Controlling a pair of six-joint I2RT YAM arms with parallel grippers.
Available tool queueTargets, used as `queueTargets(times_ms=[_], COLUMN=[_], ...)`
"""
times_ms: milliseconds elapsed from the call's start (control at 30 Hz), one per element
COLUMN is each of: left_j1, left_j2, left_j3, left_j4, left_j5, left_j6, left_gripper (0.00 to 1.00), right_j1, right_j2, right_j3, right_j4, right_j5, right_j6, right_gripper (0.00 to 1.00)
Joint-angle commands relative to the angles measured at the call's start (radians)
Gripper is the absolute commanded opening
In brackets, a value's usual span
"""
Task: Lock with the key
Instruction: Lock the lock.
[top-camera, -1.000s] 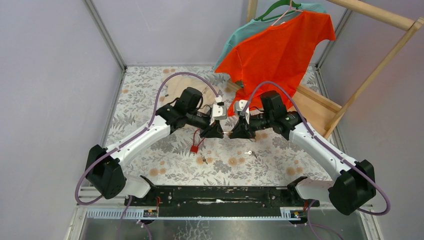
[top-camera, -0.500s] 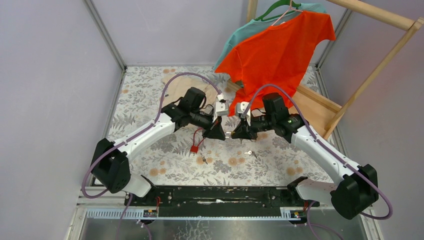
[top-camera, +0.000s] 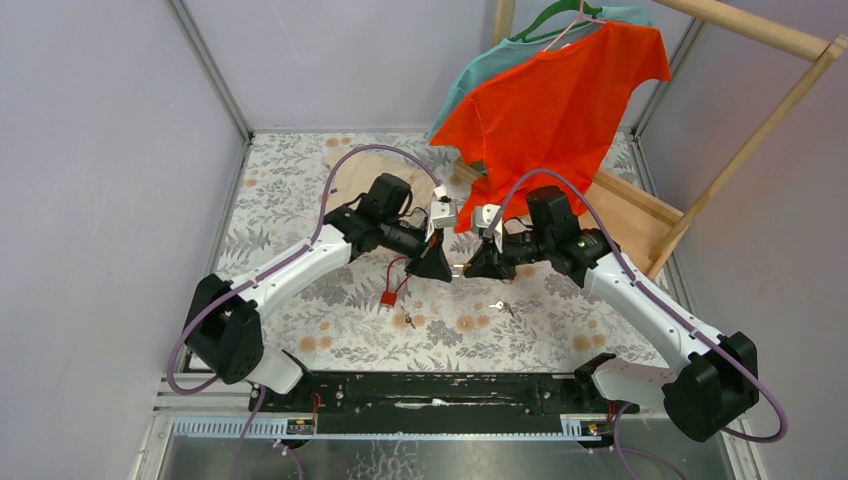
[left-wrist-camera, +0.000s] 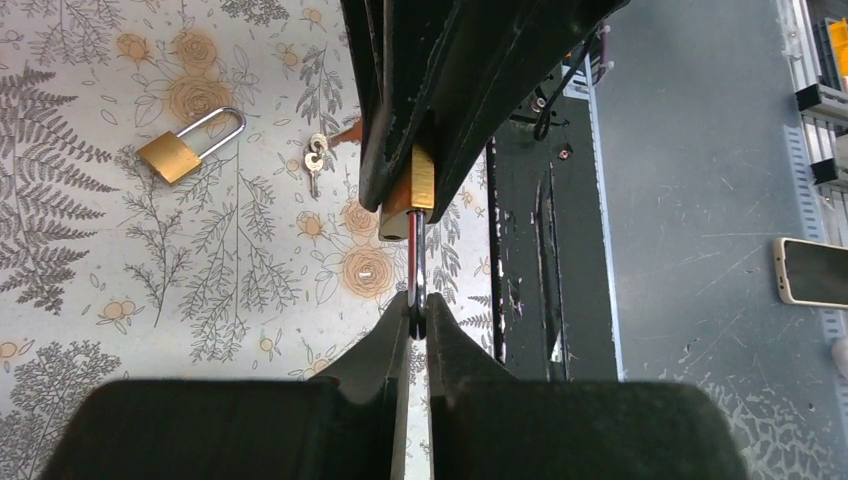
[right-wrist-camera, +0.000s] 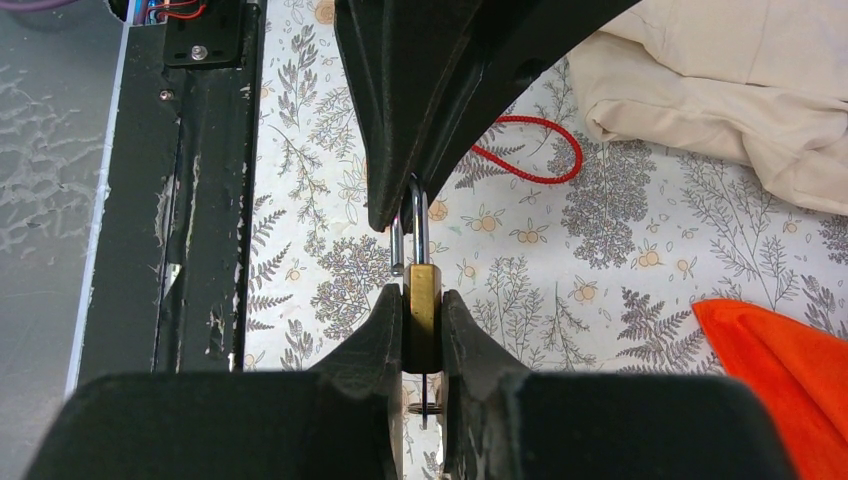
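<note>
A brass padlock (right-wrist-camera: 422, 300) hangs in mid-air between my two grippers. My right gripper (right-wrist-camera: 423, 312) is shut on its brass body. A key (right-wrist-camera: 424, 398) with a small ring sticks out of the body's underside, between my right fingers. My left gripper (left-wrist-camera: 417, 308) is shut on the padlock's silver shackle (left-wrist-camera: 414, 265), facing the right gripper; the brass body (left-wrist-camera: 421, 185) shows beyond it. In the top view the two grippers, left (top-camera: 446, 272) and right (top-camera: 468, 270), meet tip to tip above the mat's middle.
A second brass padlock (left-wrist-camera: 190, 148) and a loose key (left-wrist-camera: 315, 165) lie on the floral mat. A red padlock (top-camera: 387, 298) with a red cord and another key (top-camera: 408, 320) lie below my left gripper. Shirts (top-camera: 560, 90) hang on a wooden rack at the back right. Beige cloth (right-wrist-camera: 720, 80) lies behind.
My left arm's elbow and shoulder have shifted slightly right since a second ago. Both grippers stay shut on the padlock at the same spot.
</note>
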Motion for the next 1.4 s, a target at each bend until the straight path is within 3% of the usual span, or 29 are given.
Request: queueTargets(times_ms=[0, 700, 1233, 1367], left_j1=[-0.015, -0.088, -0.073, -0.046], left_j2=[0.015, 0.088, 0.036, 0.032], left_j3=[0.024, 0.073, 0.04, 0.046], left_j4=[0.069, 0.123, 0.007, -0.02], left_j5=[0.121, 0.079, 0.017, 0.038], left_j6=[-0.032, -0.106, 0.058, 0.08], left_gripper=[0.0, 0.0, 0.0, 0.09], right_j1=[-0.004, -0.003, -0.079, -0.089], right_j2=[-0.007, -0.01, -0.016, -0.014], right_j3=[0.005, -0.022, -0.012, -0.009], right_j4=[0.087, 0.175, 0.118, 0.099], right_j5=[0.009, -0.05, -0.064, -0.074], right_j6=[0.005, 0.118, 0.06, 0.04], right_gripper=[0.0, 0.0, 0.0, 0.0])
